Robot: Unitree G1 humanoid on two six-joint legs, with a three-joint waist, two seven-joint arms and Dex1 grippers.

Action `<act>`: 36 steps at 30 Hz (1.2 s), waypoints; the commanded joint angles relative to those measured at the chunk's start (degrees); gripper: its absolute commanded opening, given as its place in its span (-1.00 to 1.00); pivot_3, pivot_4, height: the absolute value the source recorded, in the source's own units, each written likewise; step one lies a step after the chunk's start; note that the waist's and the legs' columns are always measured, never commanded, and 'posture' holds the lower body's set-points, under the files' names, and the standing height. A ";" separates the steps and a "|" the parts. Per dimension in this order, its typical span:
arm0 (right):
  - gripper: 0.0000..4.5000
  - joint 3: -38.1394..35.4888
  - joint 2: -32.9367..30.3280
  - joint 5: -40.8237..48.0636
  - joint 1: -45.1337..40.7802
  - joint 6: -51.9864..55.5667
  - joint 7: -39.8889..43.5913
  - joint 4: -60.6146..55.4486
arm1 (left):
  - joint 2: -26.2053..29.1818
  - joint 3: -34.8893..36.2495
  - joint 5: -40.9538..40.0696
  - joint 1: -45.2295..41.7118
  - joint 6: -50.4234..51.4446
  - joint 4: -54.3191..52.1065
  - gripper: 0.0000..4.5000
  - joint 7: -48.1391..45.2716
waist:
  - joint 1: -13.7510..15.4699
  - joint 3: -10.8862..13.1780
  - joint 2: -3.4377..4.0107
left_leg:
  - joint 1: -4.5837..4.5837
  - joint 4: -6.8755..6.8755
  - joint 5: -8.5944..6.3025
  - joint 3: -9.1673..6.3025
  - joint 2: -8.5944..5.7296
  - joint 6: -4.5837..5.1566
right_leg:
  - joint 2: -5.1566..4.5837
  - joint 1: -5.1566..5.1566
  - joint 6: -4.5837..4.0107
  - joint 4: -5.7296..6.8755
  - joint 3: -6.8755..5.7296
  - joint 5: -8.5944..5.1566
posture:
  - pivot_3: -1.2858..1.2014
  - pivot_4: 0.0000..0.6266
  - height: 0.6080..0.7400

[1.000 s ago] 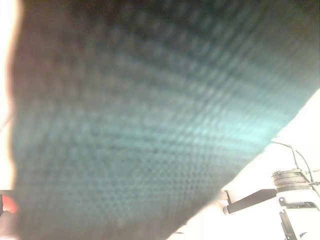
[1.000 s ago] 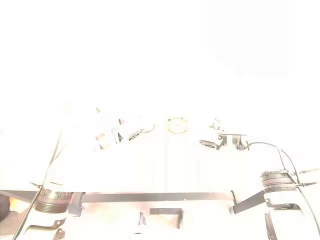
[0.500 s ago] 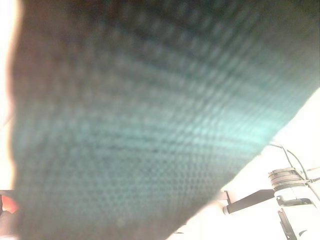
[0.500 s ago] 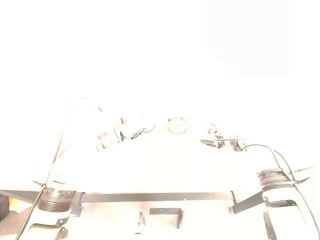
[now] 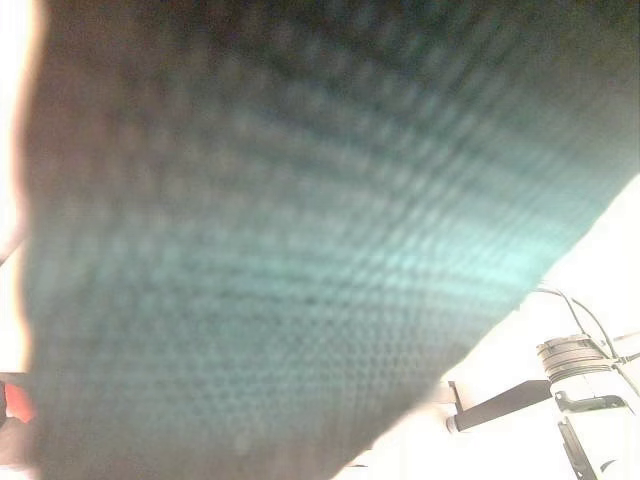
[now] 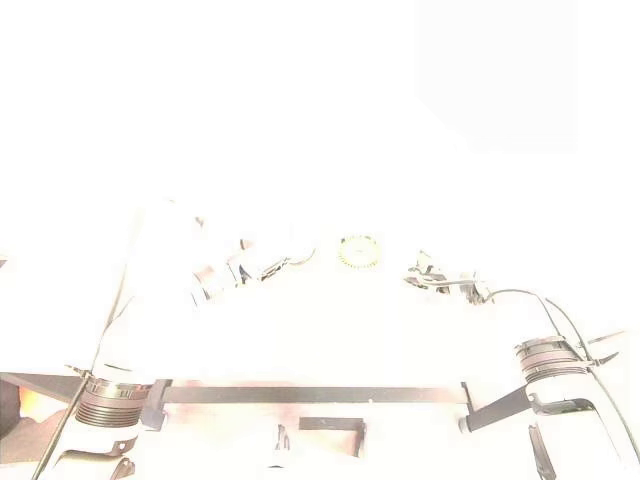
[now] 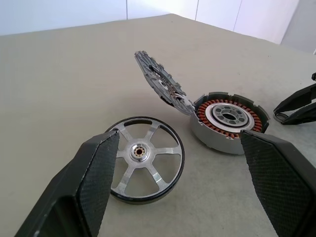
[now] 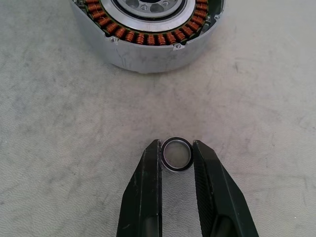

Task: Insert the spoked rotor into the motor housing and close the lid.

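The spoked rotor (image 7: 143, 165), a silver wheel with a black rim, lies flat on the tan table. Beside it stands the motor housing (image 7: 229, 121), its copper windings showing, with its lid (image 7: 160, 81) hinged up and open. My left gripper (image 7: 180, 143) hovers open and wide, low over the table, with the rotor ahead of its left finger. My right gripper (image 8: 177, 145) is shut on a small black ring (image 8: 177, 169) that rests on the table just short of the housing (image 8: 148, 49). Its fingers press the ring from both sides.
A dark teal mesh surface (image 5: 300, 250) close to the lens covers the left eye view. The right eye view is washed out, with both grippers faint near a small round part (image 6: 357, 250). Bare table (image 7: 59, 74) stretches around the parts.
In the right eye view the right gripper's fingers look drawn closer together and its wrist has turned slightly. The left arm has shifted slightly to the right.
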 commanded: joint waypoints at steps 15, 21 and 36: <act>-0.73 -0.73 3.72 1.88 -13.61 7.67 -4.22 -13.29 | 0.24 -0.18 0.86 -0.66 -1.64 -1.60 0.83 -0.14 | 0.13 0.05 0.14 | -0.88 -0.65 0.24 -0.02 0.11 0.08 | 0.01 -1.20 -0.31 0.29 -0.33 -0.07 | 0.03 -1.00 1.00; -0.73 2.96 6.37 0.24 -12.44 7.69 -3.63 -13.13 | 0.15 0.02 1.18 -0.23 -1.64 -2.15 0.83 0.26 | 0.52 0.05 0.13 | -0.93 -0.63 0.24 -0.01 0.09 0.08 | -0.01 -1.21 -0.35 0.23 -0.33 -0.08 | 0.03 -1.00 1.00; -0.73 5.73 7.64 0.02 -6.23 8.35 -4.22 -15.30 | 0.64 0.19 1.53 1.24 -1.86 -3.38 0.83 1.04 | 0.14 0.06 0.12 | -0.77 -0.63 0.37 -0.01 0.16 -0.16 | 0.00 -1.05 -0.32 0.30 -0.35 -0.07 | 0.03 -1.00 1.00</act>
